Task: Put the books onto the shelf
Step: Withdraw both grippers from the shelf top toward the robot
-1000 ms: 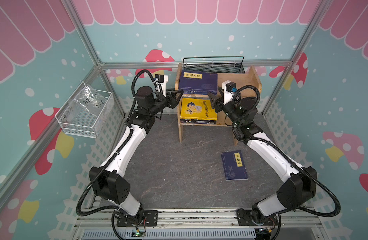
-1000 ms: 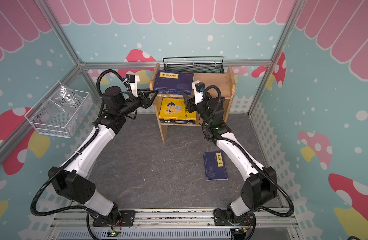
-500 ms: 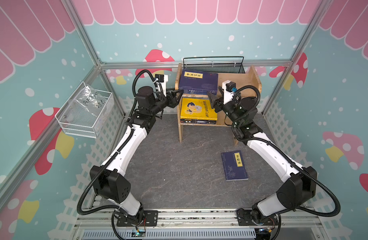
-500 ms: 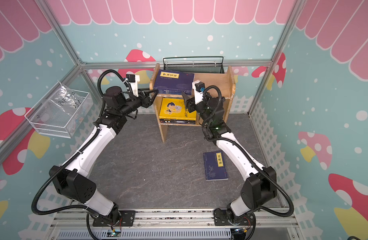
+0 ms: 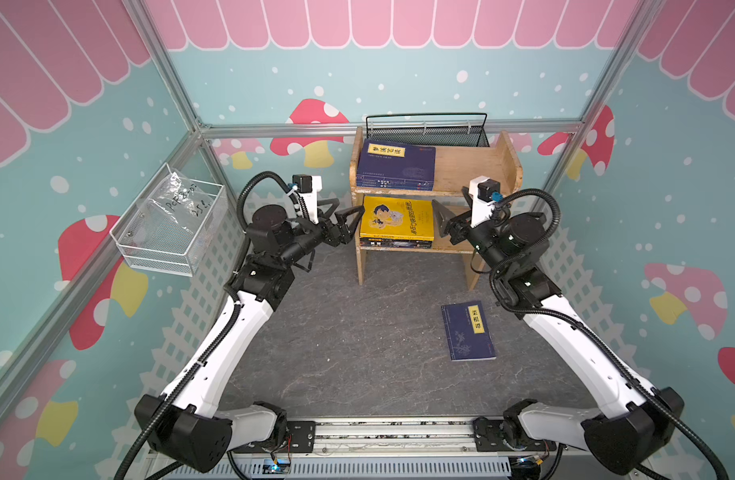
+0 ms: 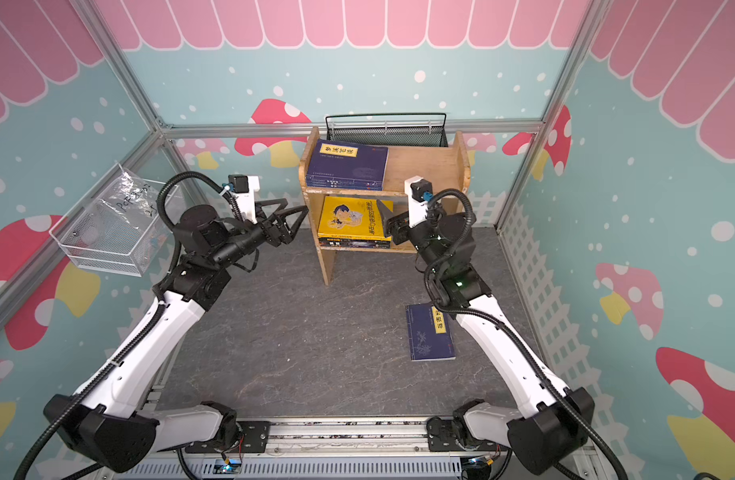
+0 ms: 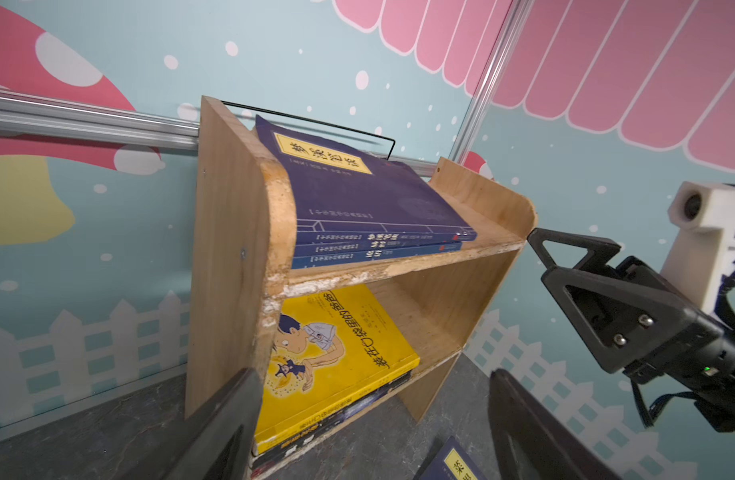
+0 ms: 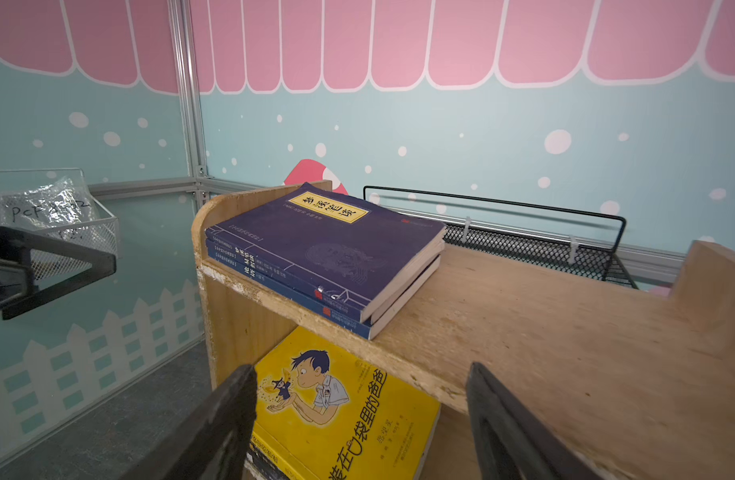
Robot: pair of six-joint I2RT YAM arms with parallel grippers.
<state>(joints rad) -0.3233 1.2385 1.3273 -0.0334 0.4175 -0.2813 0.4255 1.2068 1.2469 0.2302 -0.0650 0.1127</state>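
Start with the shelf: it looks light, and you have an arm close on each side of it. If either arm swings sideways on its way out, it could hit a side panel and shove the whole unit. The navy stack lies on the upper tier hard against the left panel, so a jolt might slide it off. The yellow book tops a pile on the lower tier. One navy book lies flat on the grey mat, well apart from the shelf. It is thin, so a careless pinch may just push it along. Your left gripper hangs just beside the left panel, fingers spread wide and empty. Your right gripper sits at the lower tier's open right half, also wide, gripping nothing.
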